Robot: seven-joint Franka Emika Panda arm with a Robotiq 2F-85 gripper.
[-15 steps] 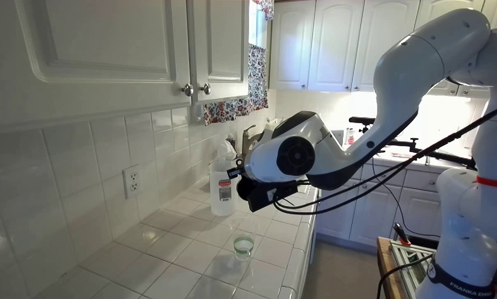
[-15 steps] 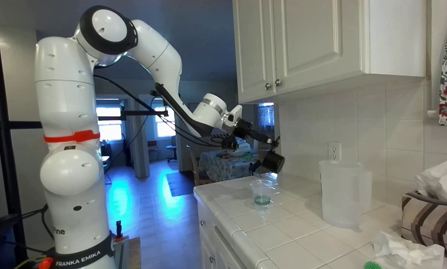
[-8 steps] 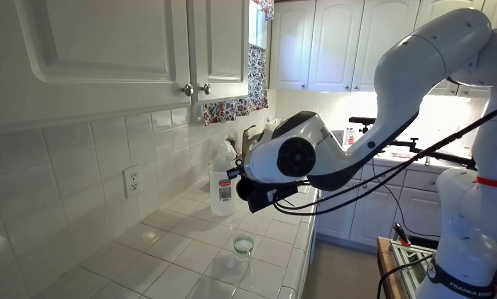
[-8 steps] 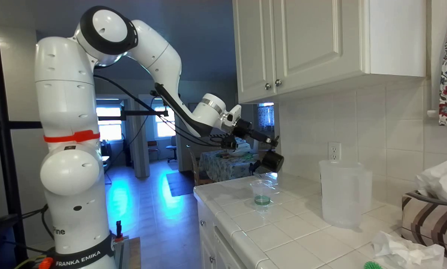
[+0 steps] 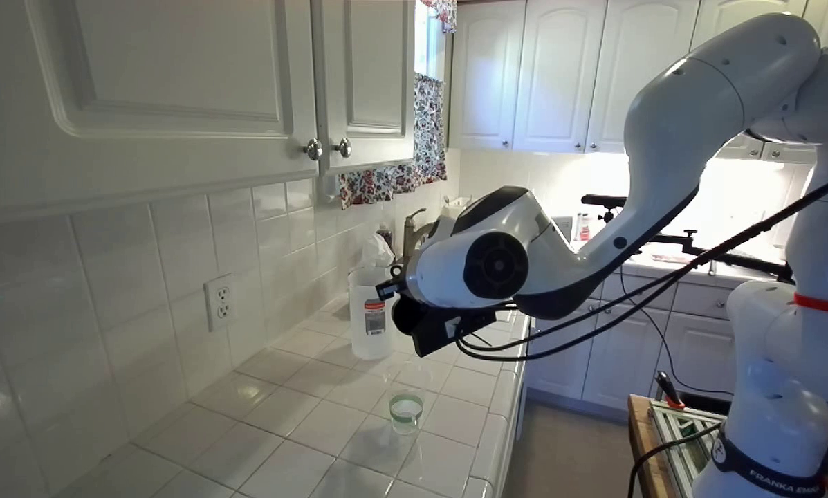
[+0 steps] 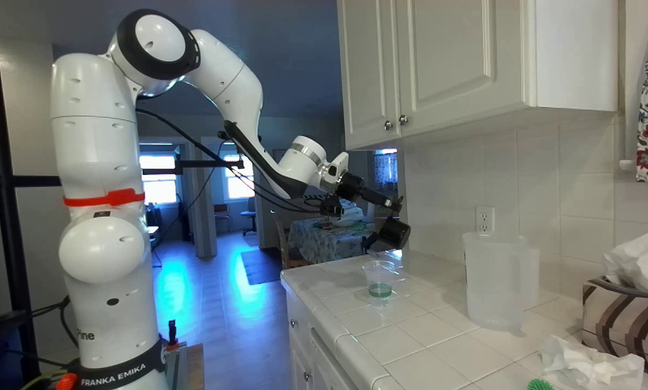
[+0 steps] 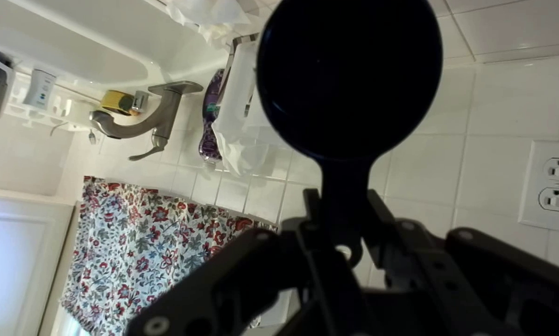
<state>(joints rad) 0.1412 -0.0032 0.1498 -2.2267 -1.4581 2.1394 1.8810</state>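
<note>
This is a home kitchen: a white-tiled bench (image 6: 426,336) runs between lower cupboards (image 6: 300,346) and white wall cabinets (image 6: 443,59), a sink faucet (image 7: 162,114) rises near a floral curtain (image 7: 148,252), and in an exterior view a cloth-covered table (image 6: 324,244) stands well beyond the bench's far corner.

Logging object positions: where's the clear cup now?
In an exterior view, the clear cup stands on the tiled counter, lower than the black scoop in the gripper and to the picture's left of the translucent pitcher.
</note>
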